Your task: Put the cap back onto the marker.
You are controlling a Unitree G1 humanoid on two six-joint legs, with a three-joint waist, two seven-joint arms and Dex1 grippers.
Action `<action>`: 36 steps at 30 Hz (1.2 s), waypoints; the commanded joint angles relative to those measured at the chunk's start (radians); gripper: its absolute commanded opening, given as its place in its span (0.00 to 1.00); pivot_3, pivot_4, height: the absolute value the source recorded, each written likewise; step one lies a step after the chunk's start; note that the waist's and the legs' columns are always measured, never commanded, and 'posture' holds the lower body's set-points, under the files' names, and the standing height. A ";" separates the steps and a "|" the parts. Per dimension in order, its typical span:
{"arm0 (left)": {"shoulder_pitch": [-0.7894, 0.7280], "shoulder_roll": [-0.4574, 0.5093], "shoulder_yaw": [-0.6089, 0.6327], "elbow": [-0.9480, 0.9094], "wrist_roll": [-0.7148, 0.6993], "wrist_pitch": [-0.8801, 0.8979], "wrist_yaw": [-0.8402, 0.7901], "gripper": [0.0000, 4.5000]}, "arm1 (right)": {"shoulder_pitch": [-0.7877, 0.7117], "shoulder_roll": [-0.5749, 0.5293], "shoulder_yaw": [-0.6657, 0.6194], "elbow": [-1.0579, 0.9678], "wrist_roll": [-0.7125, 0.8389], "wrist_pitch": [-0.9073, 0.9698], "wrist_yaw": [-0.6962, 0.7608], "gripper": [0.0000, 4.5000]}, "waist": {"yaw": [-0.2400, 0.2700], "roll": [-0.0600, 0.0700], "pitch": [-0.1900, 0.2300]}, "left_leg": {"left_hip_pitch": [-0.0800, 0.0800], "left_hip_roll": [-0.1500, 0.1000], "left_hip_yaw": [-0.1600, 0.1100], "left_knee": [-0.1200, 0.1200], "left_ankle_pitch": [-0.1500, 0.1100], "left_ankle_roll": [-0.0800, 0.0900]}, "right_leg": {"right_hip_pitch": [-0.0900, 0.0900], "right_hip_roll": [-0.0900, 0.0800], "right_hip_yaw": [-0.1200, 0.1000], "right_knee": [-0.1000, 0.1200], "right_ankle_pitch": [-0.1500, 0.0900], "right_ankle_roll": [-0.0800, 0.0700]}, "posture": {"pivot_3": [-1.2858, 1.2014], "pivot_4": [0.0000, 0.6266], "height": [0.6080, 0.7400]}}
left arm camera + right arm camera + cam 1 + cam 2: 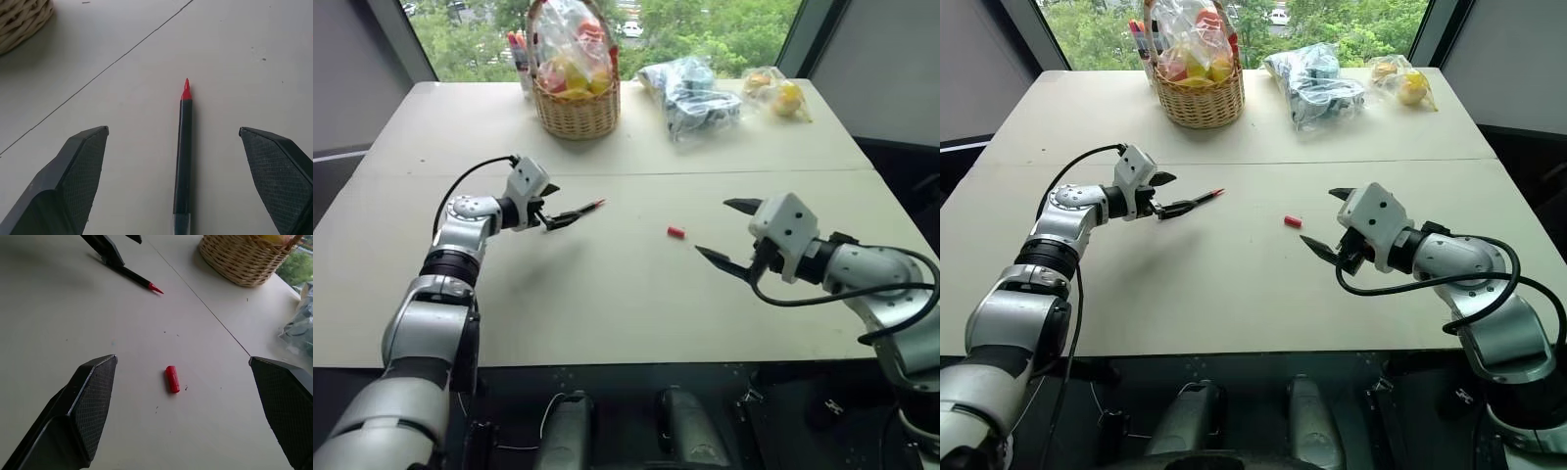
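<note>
Red plastic, the tiny cylindrical cap (pixel 676 233) lies alone on the smooth pale surface (pixel 607 294), before the right gripper (pixel 728 235), jaws wide and empty. At ten o'clock the slim black marker (pixel 579 211) lies between the left gripper's (pixel 551 205) wide jaws, rear hidden. Beyond stands a woven basket (pixel 576 110), at twelve.

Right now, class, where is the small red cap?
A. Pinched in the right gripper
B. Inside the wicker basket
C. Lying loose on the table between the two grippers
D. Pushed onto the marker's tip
C. The red cap lies alone on the table, ahead of the open right gripper and apart from the marker, whose red tip is bare between the fingers of the open left gripper.
</note>
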 commanded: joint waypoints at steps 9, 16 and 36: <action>-0.055 -0.027 0.007 0.140 0.085 -0.035 0.012 1.00 | 0.014 0.000 -0.052 -0.059 -0.012 -0.001 -0.048 0.99 | 0.000 0.000 0.000 | 0.000 0.000 0.000 0.000 0.000 0.000 | 0.000 0.000 0.000 0.000 0.000 0.000 | 0.52 0.24 1.00; -0.048 -0.019 0.011 0.159 0.116 -0.021 0.020 1.00 | 0.011 -0.004 -0.052 -0.053 -0.015 -0.005 -0.047 0.99 | -0.001 0.000 0.000 | 0.000 0.000 0.000 0.000 0.000 0.000 | 0.000 0.000 0.000 0.000 0.000 0.000 | 0.52 0.24 1.00; -0.033 -0.021 0.021 0.172 0.142 -0.001 0.019 0.02 | -0.005 -0.023 -0.054 -0.037 -0.023 -0.011 -0.036 1.00 | -0.001 0.000 0.000 | 0.001 0.000 0.000 0.000 0.000 0.000 | 0.000 0.000 0.000 0.001 0.000 0.000 | 0.52 0.24 1.00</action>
